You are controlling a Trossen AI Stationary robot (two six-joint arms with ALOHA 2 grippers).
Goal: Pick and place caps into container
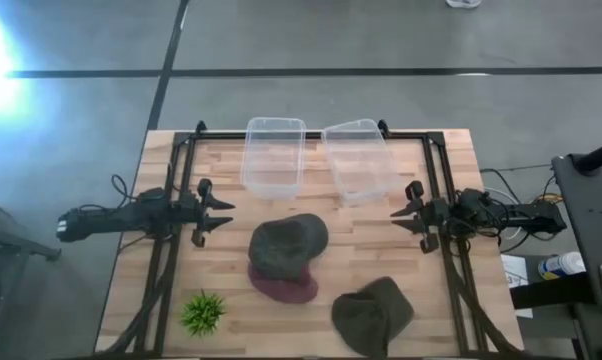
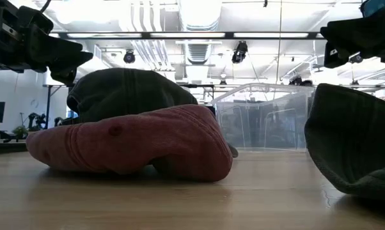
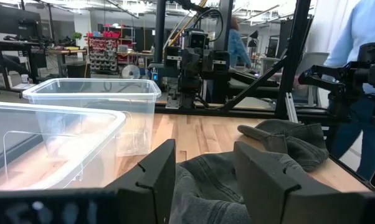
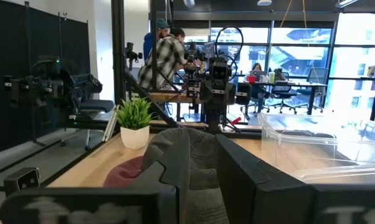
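Observation:
An olive-grey cap (image 1: 287, 245) lies at mid-table on top of the maroon cap (image 1: 284, 287), which shows in the low view as well (image 2: 141, 147). A second olive-grey cap (image 1: 372, 313) rests on the boards near the near-right corner. Two clear tubs stand at the far side, the left tub (image 1: 273, 155) and the right tub (image 1: 359, 158). My left gripper (image 1: 224, 214) hovers open at the table's left, left of the stacked caps. My right gripper (image 1: 401, 217) hovers open at the right. Both are above the table and touch nothing.
A small green spiky plant (image 1: 203, 312) in a white pot stands near the near-left corner. Black frame rails (image 1: 171, 190) run along the table's left and right sides. People stand and sit in the room beyond the table. Bare boards lie between the caps and the tubs.

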